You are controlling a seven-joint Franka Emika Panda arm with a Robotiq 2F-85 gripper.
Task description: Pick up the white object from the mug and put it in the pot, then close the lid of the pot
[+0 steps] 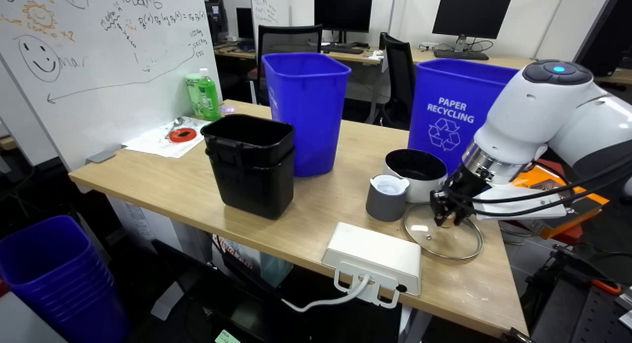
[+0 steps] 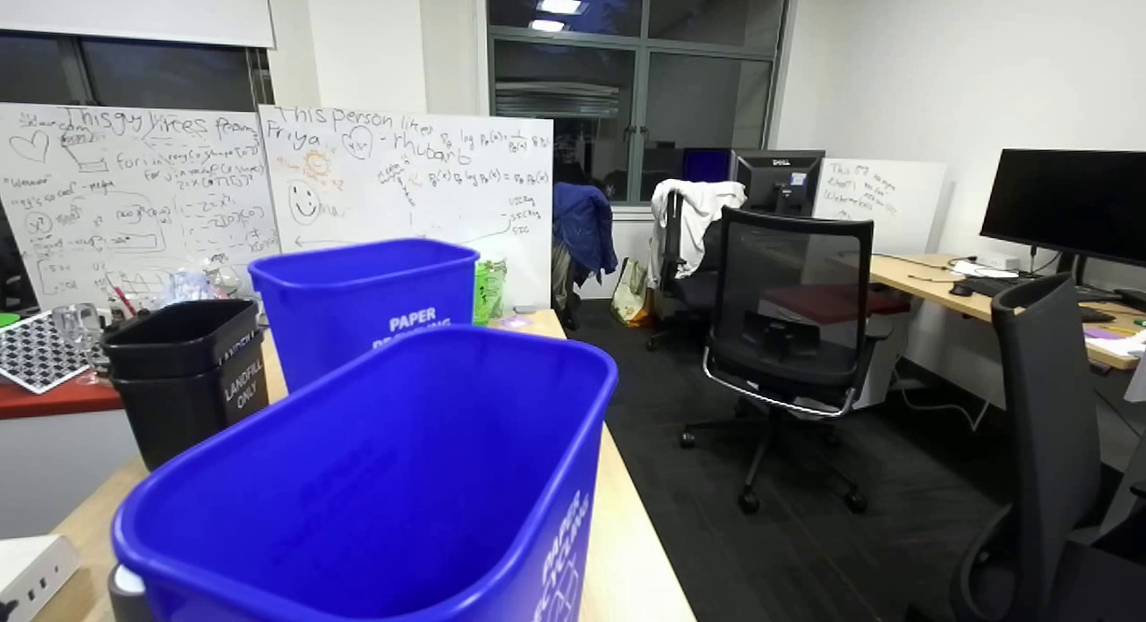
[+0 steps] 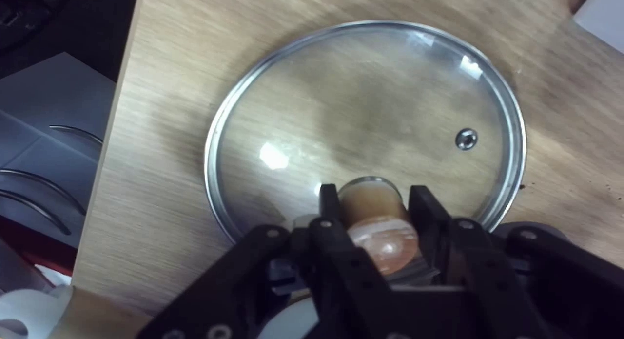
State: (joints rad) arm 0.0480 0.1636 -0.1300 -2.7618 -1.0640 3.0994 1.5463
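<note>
The glass lid lies on the table in front of the pot, metal rim around it; it also shows in the wrist view. My gripper is over it, pointing down. In the wrist view the gripper has a finger on each side of the brown knob, closed to about its width. The pot, white outside and dark inside, stands uncovered behind the lid. The dark grey mug with a pale inside stands beside it. I cannot make out the white object in either.
A white power box sits at the front edge by the mug and lid. Blue bins and a black bin stand on the table. An orange box is beyond the right edge. Near bins hide the pot in an exterior view.
</note>
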